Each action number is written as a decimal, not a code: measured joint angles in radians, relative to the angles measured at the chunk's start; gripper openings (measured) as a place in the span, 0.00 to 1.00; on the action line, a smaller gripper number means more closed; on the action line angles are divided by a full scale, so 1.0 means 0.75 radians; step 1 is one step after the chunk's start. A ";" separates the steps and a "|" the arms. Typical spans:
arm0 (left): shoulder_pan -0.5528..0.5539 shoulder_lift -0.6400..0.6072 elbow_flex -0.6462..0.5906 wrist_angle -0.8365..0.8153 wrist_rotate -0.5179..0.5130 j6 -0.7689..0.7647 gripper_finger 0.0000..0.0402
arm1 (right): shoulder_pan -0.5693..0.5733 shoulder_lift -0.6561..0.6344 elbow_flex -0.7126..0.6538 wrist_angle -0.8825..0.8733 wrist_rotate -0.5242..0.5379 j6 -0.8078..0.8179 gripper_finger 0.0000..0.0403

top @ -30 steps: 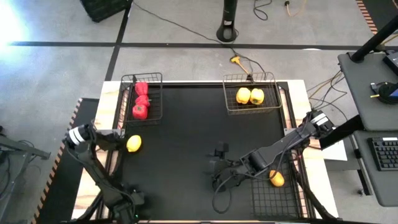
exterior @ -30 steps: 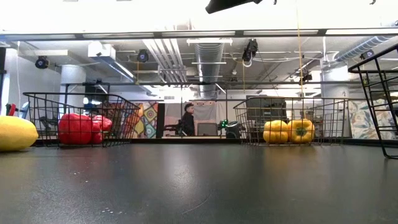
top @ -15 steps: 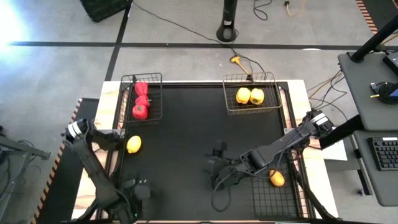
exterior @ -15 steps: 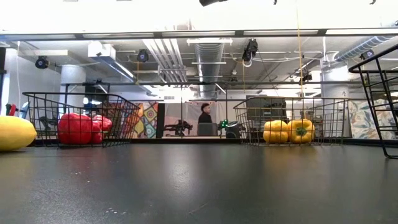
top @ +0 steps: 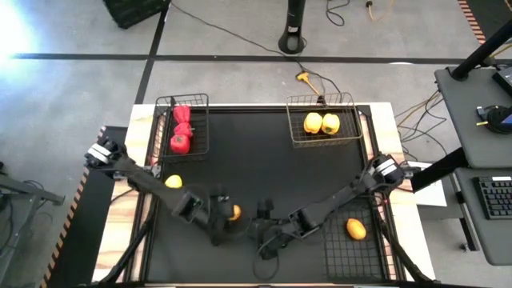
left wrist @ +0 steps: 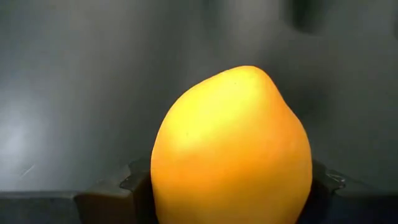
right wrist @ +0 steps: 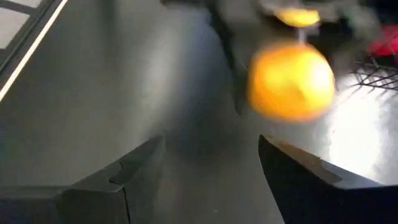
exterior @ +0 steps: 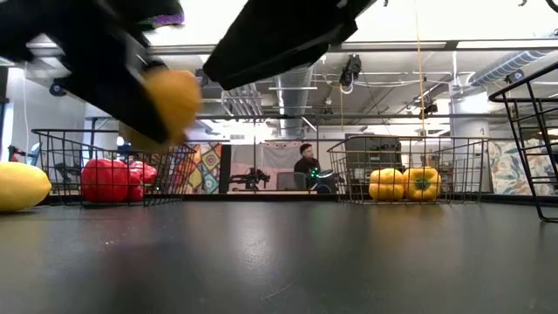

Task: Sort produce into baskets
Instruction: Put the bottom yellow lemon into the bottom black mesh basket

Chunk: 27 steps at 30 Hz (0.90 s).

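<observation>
Change: your left arm has swung in from the tabletop's left edge to the front middle, now carrying an orange fruit [top: 234, 212]; your right arm has slid left toward it.
Left gripper [top: 228, 218]: its fingers [left wrist: 109, 190] are closed on either side of the orange fruit [left wrist: 231, 146], which fills the wrist view; in the low view the fruit [exterior: 166, 100] hangs clear above the tabletop [exterior: 288, 262].
Right gripper [top: 270, 236]: its fingers [right wrist: 140, 171] stand spread with nothing between them, and the held fruit [right wrist: 291, 81] sits just ahead of them; in the high view you see this gripper just right of the left one, a little in front of the tabletop's centre.
Second fruit [top: 174, 182]: it lies on the tabletop at the left side, beside the left arm's forearm; the low view shows it [exterior: 22, 186] resting at the far left.
Third fruit [top: 356, 230]: it lies inside the black basket [top: 340, 260] at the front right corner.
Red peppers [top: 181, 132]: you have these piled in the black basket [top: 202, 120] at the back left.
Yellow peppers [top: 321, 123]: two sit side by side in the tan basket [top: 320, 142] at the back right.
Room: a person [exterior: 307, 161] shows far behind the table in the low view.
</observation>
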 joint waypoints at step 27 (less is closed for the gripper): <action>0.161 0.294 -0.125 0.584 0.211 0.043 0.60 | -0.083 0.048 0.013 -0.124 0.190 0.114 0.77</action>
